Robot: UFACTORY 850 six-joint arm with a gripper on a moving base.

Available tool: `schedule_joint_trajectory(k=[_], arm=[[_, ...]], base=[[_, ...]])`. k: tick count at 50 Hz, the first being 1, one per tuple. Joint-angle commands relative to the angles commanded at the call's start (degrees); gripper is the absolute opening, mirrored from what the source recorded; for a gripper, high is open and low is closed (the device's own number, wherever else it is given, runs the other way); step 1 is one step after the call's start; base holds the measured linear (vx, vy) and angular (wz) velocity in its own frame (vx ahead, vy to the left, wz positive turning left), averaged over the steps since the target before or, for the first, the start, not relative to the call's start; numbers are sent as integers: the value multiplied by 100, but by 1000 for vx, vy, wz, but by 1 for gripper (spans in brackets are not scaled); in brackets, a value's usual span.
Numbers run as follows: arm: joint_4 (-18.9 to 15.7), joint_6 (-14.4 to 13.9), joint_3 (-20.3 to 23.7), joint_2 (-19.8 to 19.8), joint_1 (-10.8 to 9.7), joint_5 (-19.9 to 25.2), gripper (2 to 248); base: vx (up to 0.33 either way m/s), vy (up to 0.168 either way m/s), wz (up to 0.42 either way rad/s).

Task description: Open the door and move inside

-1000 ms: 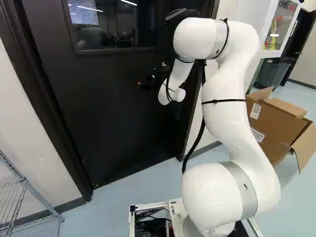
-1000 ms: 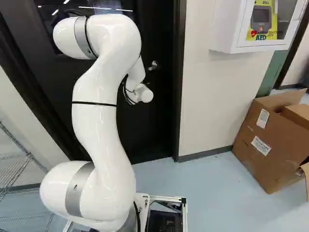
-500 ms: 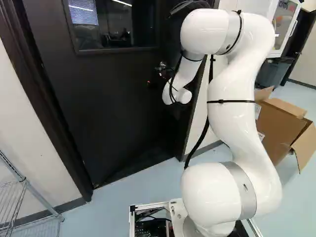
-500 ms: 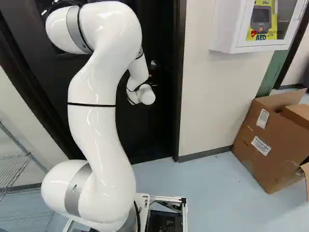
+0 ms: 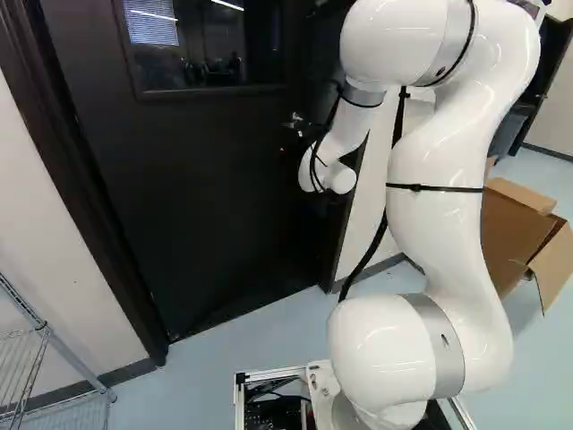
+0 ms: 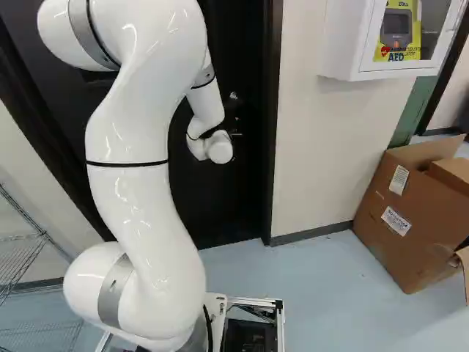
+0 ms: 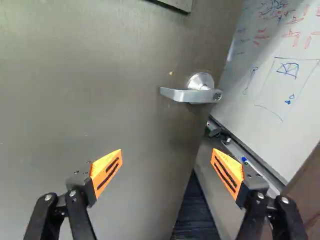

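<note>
One door lever (image 7: 186, 95), long axis laid crosswise, is sited ahead of the gripper (image 7: 167, 156), fingers spread wide.

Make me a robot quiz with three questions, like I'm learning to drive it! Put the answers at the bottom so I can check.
1. Look at the wrist view. What is the silver handle fixed to?
A) a whiteboard
B) the door
C) a cardboard box

2. True or false: the robot's jaws are squeezed shut around the handle.

3. Fill in the missing colour: the pads on the jaws are ______.

Key:
1. B
2. False. The jaws stand open and wide apart, and the handle is not gripped.
3. orange
</note>
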Motion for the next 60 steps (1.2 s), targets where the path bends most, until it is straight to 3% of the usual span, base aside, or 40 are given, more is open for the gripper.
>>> schedule_joint_trajectory(k=[60], arm=[[1527, 0, 1915, 1630, -39, -763, 247]], base=[[0, 0, 0]])
